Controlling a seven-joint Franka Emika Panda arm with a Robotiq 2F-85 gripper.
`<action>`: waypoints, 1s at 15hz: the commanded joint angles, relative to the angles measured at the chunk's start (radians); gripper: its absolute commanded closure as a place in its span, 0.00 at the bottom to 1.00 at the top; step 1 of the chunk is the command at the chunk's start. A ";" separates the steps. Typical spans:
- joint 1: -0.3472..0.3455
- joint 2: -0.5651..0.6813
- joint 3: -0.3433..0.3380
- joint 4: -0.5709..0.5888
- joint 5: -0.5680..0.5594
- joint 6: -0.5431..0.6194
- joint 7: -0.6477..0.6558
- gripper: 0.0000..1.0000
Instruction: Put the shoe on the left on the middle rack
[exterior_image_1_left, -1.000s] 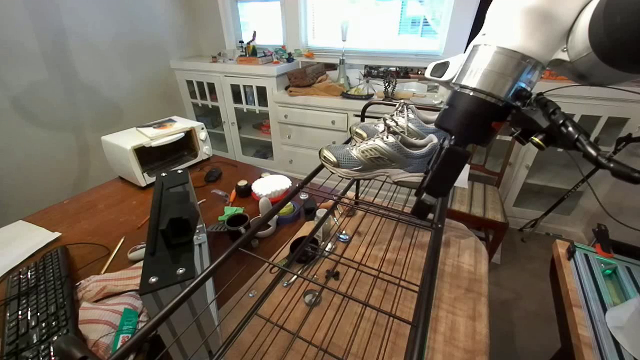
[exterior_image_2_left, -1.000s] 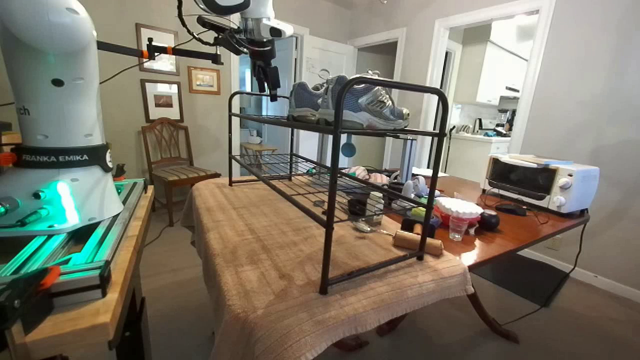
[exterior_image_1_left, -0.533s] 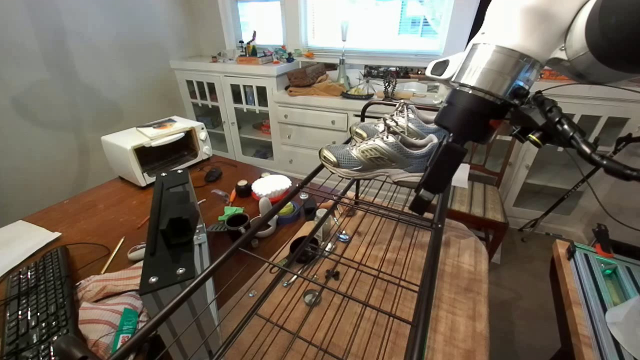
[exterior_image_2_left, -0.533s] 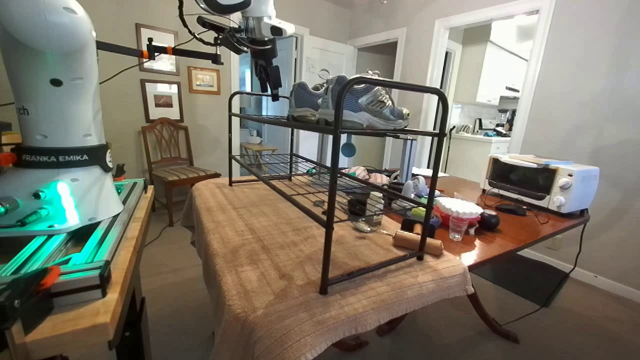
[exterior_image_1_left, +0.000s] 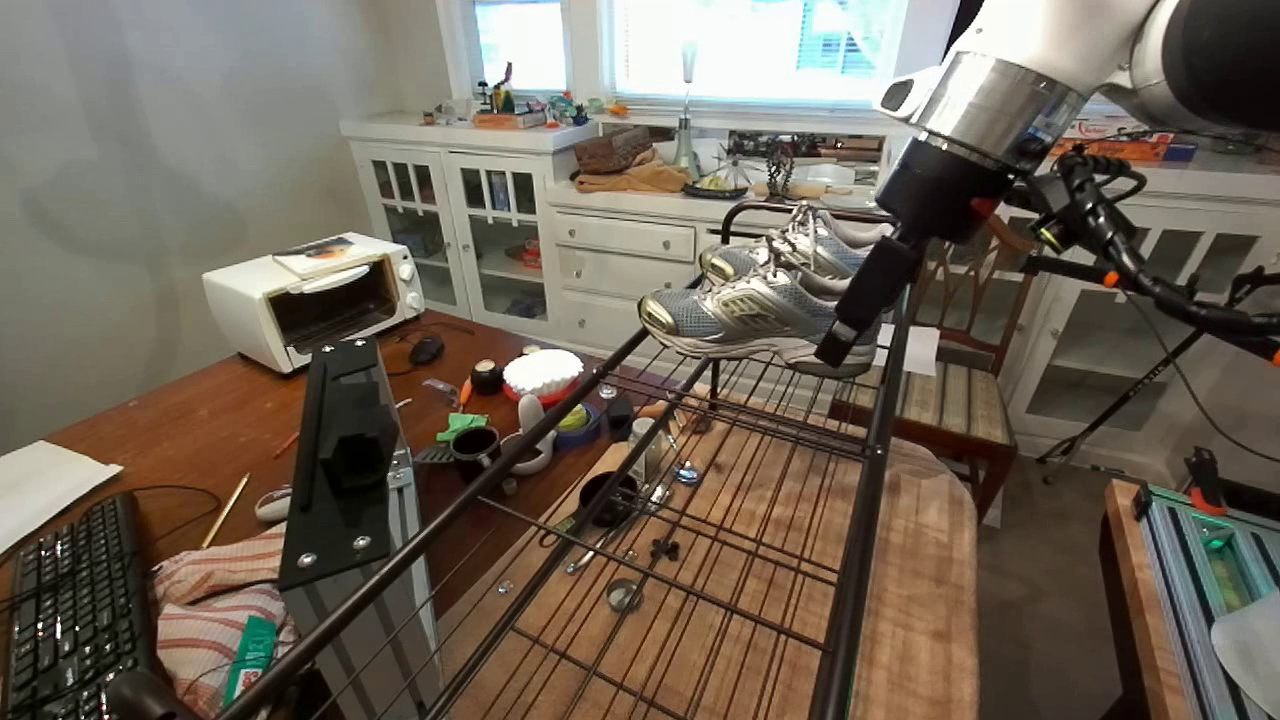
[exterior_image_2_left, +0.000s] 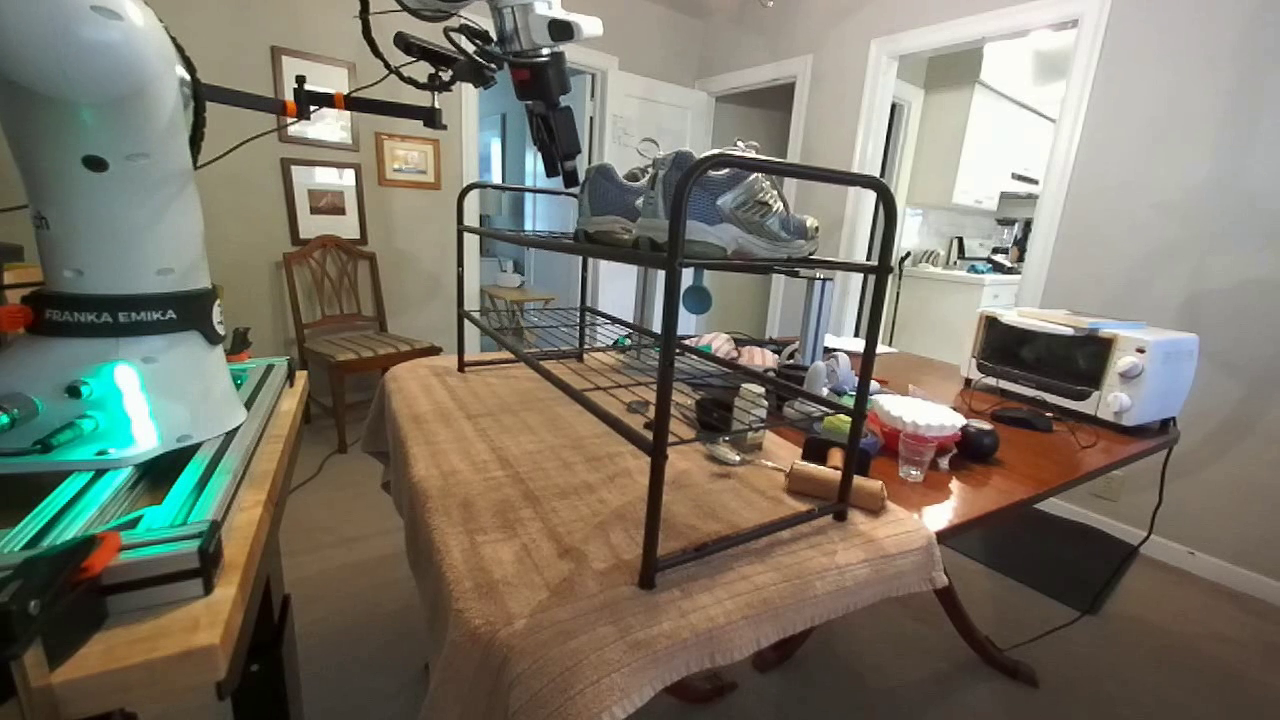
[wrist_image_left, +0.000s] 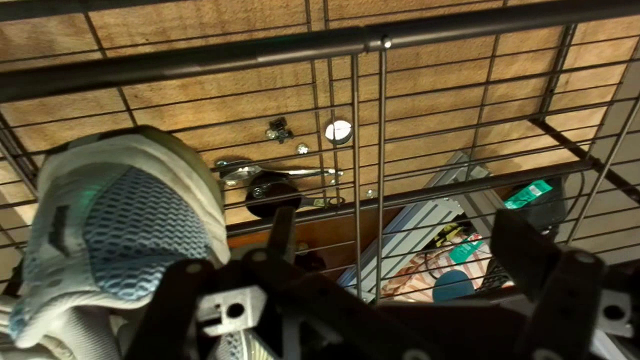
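Tan cloth (exterior_image_2_left: 540, 520) covers part of the tabletop (exterior_image_2_left: 1045, 475) near a robot base (exterior_image_2_left: 120, 390) whose band (exterior_image_2_left: 125, 316) reads "FRANKA EMIKA". Beyond, the middle rack (exterior_image_2_left: 615, 362) sits below the top tier (exterior_image_2_left: 530, 241), where the shoe (exterior_image_1_left: 755, 318) rests beside a matching sneaker (exterior_image_1_left: 835, 255); near the shoe's heel, the gripper (wrist_image_left: 393, 220) stands spread wide.

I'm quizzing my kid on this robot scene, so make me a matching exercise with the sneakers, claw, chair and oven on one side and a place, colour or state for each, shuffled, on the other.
Things:
1. Sneakers
2. Claw
3. Chair
4. Oven

Clues:
A. White and boxy
B. On the upper rack
C. Brown with stripes
D. Open

Pairs: 1-B, 2-D, 3-C, 4-A
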 joint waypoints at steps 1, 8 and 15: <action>-0.062 -0.062 0.027 -0.032 -0.094 -0.024 0.052 0.00; -0.149 -0.145 0.030 -0.071 -0.192 -0.081 0.111 0.00; -0.189 -0.209 0.026 -0.098 -0.205 -0.116 0.145 0.00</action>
